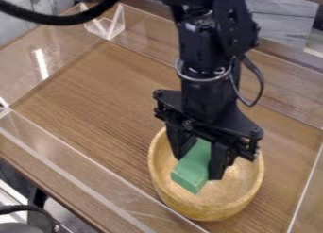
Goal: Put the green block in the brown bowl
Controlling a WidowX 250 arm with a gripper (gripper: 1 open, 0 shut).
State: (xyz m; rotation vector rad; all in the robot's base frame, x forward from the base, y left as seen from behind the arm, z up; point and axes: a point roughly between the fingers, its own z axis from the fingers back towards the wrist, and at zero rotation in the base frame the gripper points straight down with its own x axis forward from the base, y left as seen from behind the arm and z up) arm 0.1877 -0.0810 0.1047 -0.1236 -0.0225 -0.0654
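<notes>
**Green block held in the claw over the bowl**

The green block, a small flat bar of plain bright green, sits clamped between the black fingers of the claw, which is closed tight on it and points straight down. The block hangs tilted, its upper part hidden between the fingers and its lower end reaching down into the hollow of the brown bowl, a large round bowl of light tan wood with a thick rim. Whether that lower end touches the bowl's floor cannot be told from this angle.

The claw's black frame spreads above the bowl and covers the far part of its rim. Above it rises the black robot arm, with a dark cable looping at its right side; its upper part is cut off by the top edge of the picture.

The bowl rests on the wood-grain desk, near the front right edge. Clear plastic walls stand around the desk; their edges catch the light, and what lies behind them is blurred. A dark object at the lower left corner is too cut off to make out. No brand, label or writing can be read anywhere.
</notes>
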